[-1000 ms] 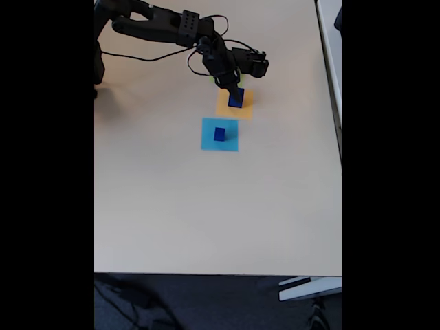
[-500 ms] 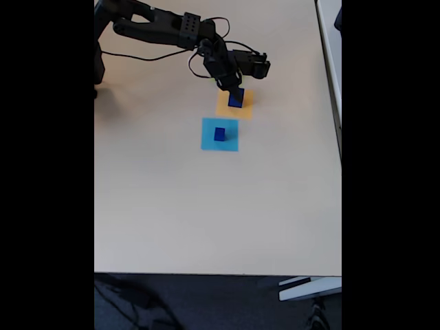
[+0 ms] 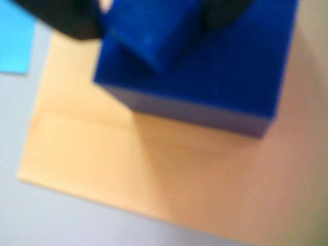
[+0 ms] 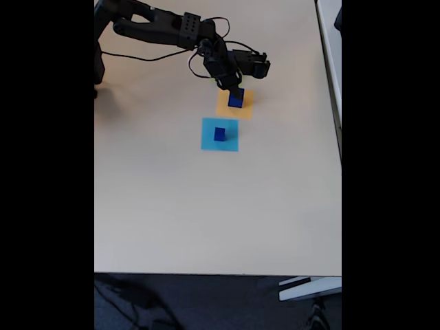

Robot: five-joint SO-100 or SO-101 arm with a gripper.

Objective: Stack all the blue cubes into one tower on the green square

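Gripper (image 4: pixel 234 91) sits directly over the orange square (image 4: pixel 234 104), tips down on the blue cube (image 4: pixel 236 101) there. In the wrist view dark finger shapes (image 3: pixel 66 18) flank a small cube (image 3: pixel 148 28) at the top edge, so the jaws look narrowly set around it, but the blur is too heavy to say if they actually pinch it: cannot tell. That small cube rests on or just above the top face of a big cube (image 3: pixel 225 72), which stands on the orange square (image 3: pixel 118 164)

Versus 1 s ago: the arm has hardly moved, the blue at the tips reads about the same in the fixed view, gripper at about the same height over the patch. Hardly any change over the last half second

Second cube (image 4: pixel 219 134) sits alone in the middle of the light-blue square (image 4: pixel 220 134), near the orange one, apart from the gripper

The wrist view shows the two-cube stack and a corner of the light-blue square (image 3: pixel 14 43) at upper left. The fixed view merges the stack into one blue blob but gives the layout on the table (image 4: pixel 206 206). A thin lime sliver of the green square (image 4: pixel 211 78) peeks out behind the arm, mostly hidden
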